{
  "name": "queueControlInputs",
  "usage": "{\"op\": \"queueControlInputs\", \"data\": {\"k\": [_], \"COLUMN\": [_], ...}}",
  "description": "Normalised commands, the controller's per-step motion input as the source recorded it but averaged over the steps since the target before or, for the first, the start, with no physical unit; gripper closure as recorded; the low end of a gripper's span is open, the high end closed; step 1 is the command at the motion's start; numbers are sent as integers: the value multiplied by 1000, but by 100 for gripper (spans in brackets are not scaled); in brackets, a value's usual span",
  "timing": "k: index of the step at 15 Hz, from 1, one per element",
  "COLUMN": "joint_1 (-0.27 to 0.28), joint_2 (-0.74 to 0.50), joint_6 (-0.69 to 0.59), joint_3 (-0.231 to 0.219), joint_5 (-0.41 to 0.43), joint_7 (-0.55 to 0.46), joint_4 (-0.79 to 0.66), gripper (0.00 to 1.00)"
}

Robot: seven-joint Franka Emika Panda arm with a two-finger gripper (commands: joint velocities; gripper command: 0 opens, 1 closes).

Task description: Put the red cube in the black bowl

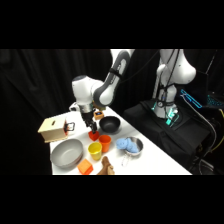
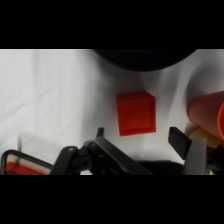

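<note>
Gripper [image 2: 137, 134] open above red cube [image 2: 136, 115]; black bowl [image 2: 142, 57] near

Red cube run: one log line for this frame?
phase: pre-grasp | gripper: open, above red cube | cube: on table | black bowl: empty, adjacent

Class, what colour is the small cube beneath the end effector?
Red-orange; the small plain cube shows best in the wrist view.
</note>
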Motion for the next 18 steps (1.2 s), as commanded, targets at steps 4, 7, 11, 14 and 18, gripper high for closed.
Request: {"op": "queueControlInputs", "data": {"k": [4,7,11,14,18], "joint_1": [-49,-33,-55,-74,-95], "joint_2": [19,7,9,5,28], "joint_6": [182,217,224,190,207], "joint_3": [55,38,37,62,83], "joint_5": [-38,-68,-65,-47,-31], "joint_7": [-66,-45,-56,-75,-96], "joint_4": [-30,-73,-93,-66,-54], "gripper": [0,0,0,0,0]}}
